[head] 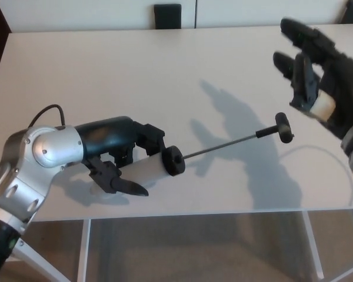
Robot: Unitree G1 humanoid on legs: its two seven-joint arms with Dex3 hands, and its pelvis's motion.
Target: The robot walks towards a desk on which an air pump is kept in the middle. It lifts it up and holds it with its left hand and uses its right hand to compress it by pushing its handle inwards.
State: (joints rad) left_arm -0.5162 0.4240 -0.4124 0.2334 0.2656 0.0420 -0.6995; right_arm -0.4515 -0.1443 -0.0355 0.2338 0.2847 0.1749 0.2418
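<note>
Above the bench point(106, 64), our left hand point(125, 157) grips the air pump point(153, 166); at two o'clock, our right hand point(320, 76) hovers open near its handle point(284, 127)

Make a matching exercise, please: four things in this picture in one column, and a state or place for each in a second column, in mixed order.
Things:
1. left hand
2. right hand
3. pump handle
4. pump rod

States or places:
A. open, raised above the desk, holding nothing
B. thin and grey, pulled out of the white cylinder
C. shut on the white cylinder of the air pump
D. black T-shaped piece at the far end of the rod, touched by no hand

Pairs: 1-C, 2-A, 3-D, 4-B
</note>
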